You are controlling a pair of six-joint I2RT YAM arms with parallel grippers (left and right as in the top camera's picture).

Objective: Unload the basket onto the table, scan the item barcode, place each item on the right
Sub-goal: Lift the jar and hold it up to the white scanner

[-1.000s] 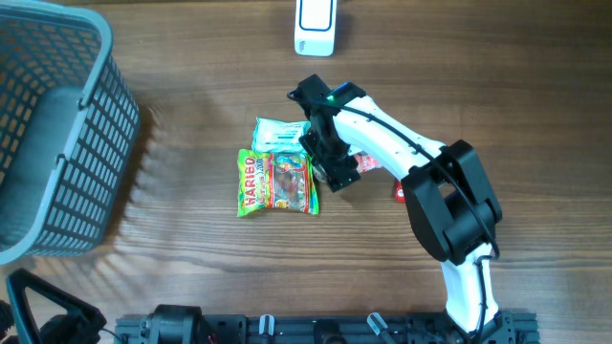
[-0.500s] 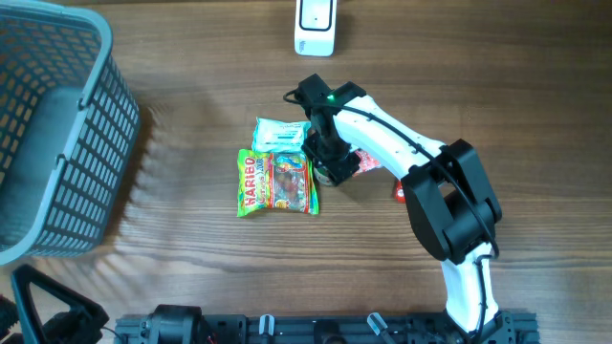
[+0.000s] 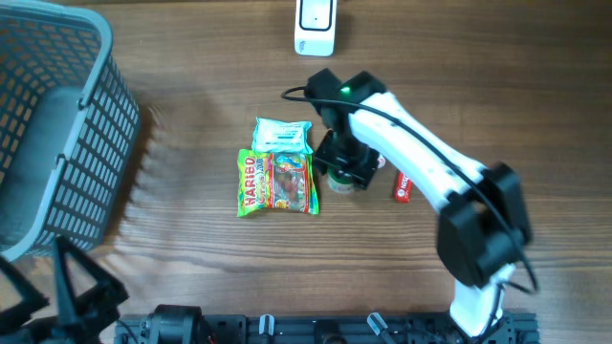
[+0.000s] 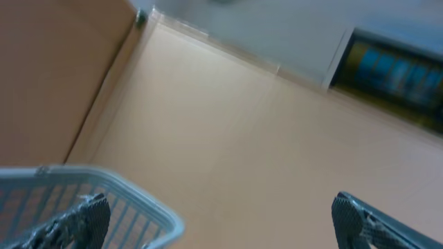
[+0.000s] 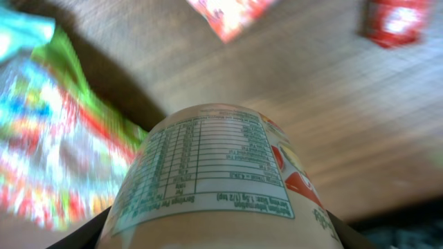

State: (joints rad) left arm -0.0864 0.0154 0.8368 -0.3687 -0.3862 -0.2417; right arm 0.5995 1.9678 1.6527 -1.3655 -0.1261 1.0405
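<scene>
Firmly in the right pincer (image 3: 345,166), one labelled container (image 5: 208,173); left pincer (image 4: 221,220) wide apart; one Haribo bag (image 3: 277,182).

A labelled bottle (image 5: 221,173) fills the jaws, candy bag (image 5: 48,145) behind.

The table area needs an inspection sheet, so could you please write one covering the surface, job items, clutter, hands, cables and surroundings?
Surface: wooden table; no spills seen.
Job's things: bottle gripped, its printed label facing the right wrist camera; white scanner at the far edge.
Clutter: Haribo bag, pale packet next to it, red packet, grey basket at the left.
Hands: right hand closed on the bottle; left hand open and empty, basket rim in its view.
Cables: black cable running along the right arm.
Surroundings: blurred wall and dark panel in the left wrist view.
</scene>
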